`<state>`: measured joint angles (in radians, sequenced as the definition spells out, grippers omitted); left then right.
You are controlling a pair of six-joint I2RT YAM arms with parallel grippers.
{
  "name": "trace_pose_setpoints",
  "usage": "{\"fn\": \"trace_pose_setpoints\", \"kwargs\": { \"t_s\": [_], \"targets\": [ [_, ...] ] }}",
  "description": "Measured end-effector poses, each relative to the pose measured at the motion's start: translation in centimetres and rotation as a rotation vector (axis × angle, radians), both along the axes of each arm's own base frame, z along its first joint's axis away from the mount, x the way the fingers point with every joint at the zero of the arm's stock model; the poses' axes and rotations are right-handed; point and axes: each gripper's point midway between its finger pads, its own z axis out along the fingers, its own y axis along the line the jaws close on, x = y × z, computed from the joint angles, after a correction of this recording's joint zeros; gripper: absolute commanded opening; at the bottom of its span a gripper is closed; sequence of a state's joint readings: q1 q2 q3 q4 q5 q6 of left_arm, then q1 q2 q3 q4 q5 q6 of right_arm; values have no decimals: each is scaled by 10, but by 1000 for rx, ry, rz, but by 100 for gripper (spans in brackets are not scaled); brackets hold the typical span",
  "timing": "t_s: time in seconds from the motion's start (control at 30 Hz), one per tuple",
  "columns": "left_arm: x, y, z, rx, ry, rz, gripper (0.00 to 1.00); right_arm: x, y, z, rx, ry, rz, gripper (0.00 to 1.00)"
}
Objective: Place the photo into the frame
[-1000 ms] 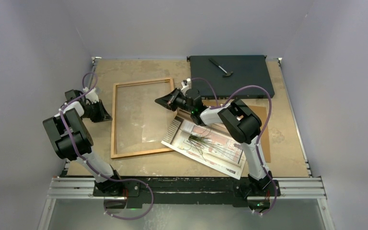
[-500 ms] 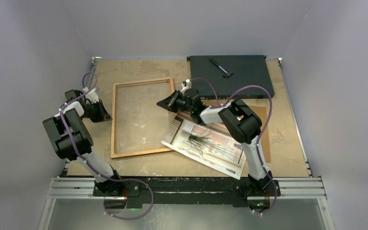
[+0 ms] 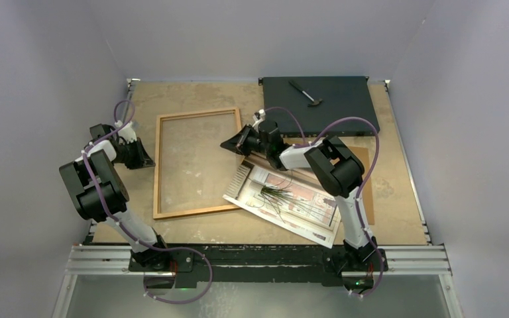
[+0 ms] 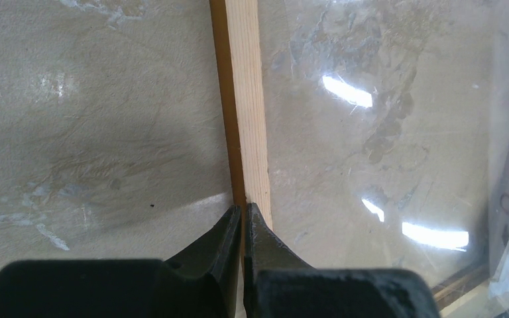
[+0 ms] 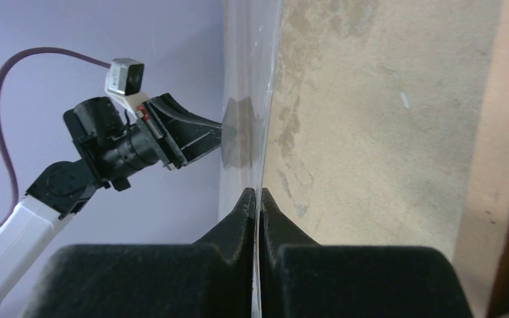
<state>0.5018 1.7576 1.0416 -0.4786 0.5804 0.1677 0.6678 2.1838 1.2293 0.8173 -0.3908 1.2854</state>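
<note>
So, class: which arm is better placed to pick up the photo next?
Right, probably: the photo lies under that arm, while the left fingers sit at the left rail of the frame. But the right fingers must first release the clear pane.

Two robot arms: the left arm (image 3: 97, 184) folded at the left side, wrist low, jaws pressed together; the right arm (image 3: 332, 169) bent, reaching leftward, jaws likewise closed
</note>
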Motion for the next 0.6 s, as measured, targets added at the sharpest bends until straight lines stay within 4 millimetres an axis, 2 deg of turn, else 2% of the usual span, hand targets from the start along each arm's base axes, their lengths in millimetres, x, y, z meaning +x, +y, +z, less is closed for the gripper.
{"fn": "trace_pose_setpoints", "kwargs": {
  "t_s": [0.23,0.6],
  "targets": [
    [0,1,0,1,-2,1,2,-2,-8,-10,-50,20,16,0],
    [1,1,0,3,-6,2,2,-7,-8,-23,-129,20,46,1]
  ]
}}
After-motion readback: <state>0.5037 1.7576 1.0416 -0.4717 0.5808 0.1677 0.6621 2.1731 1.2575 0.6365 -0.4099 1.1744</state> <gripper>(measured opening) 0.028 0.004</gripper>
